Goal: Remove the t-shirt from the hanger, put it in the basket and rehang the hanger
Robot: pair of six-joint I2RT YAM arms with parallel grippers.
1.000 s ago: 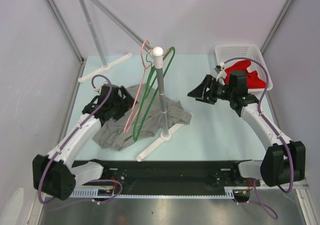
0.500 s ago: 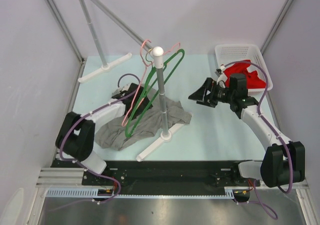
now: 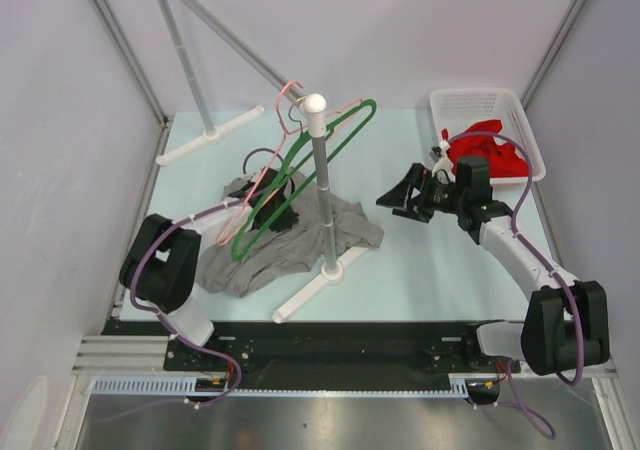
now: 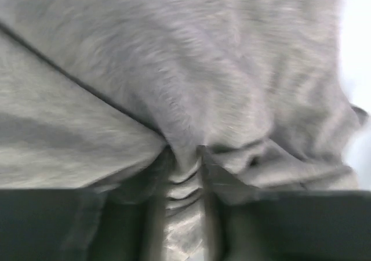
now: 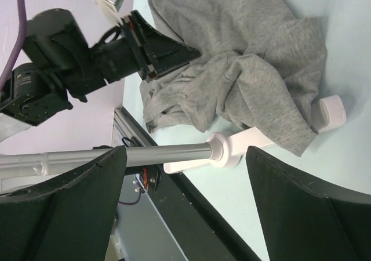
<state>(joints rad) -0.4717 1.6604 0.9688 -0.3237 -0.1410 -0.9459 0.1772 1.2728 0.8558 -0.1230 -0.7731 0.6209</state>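
Seemingly off the hanger: my left gripper is clamped on the grey t-shirt.
It lies heaped around the rack post, under the green hanger; I judge the pinch is for dragging it clear. Only the left wrist view shows that pinch. My right gripper hovers to the right, fingers apart.

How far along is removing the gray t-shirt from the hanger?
Done, it seems: the t-shirt lies heaped on the table, the green hanger bare on the stand. In hand: the left gripper pinches the fabric. Still to do: releasing it; the right gripper hovers open, apart.
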